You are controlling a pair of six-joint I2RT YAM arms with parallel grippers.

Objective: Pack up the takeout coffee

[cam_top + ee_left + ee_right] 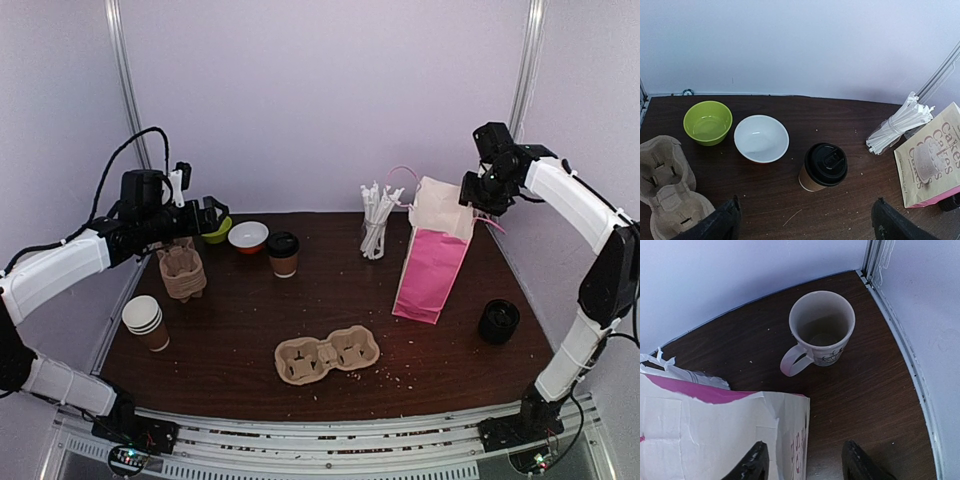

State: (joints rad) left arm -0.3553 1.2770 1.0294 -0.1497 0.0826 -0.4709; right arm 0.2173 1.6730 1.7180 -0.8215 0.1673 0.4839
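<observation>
On the dark wooden table point(250, 340) we record items in descending size. One pink paper bag point(432, 262) stands upright at the right with its mouth open upward; its contents are hidden from every view. The right gripper point(805, 447) hangs over that mouth with its fingers apart, and an edge of the bag lies between them unclamped. The left gripper point(805, 215) hovers over the back left, jaws spread wide and holding nothing. One flat cup carrier point(327, 358) lies near the front centre, and a stack of cup carriers point(183, 272) sits at the left; every well we can see is empty. One glass point(374, 243) left of the bag holds white wrapped straws point(897, 125), too bundled to count. One stack of lidless cups point(146, 322) stands at the front left, its top cup empty. One takeout coffee point(824, 166) stands upright at the back centre, long axis vertical, black lid up. It is just right of the white bowl point(761, 138) and apart from it. One green bowl point(707, 122) sits beside the white one; both are empty. One white mug point(821, 332) behind the bag shows a little brownish liquid inside. One black stack of lids point(498, 321) sits right of the bag.
</observation>
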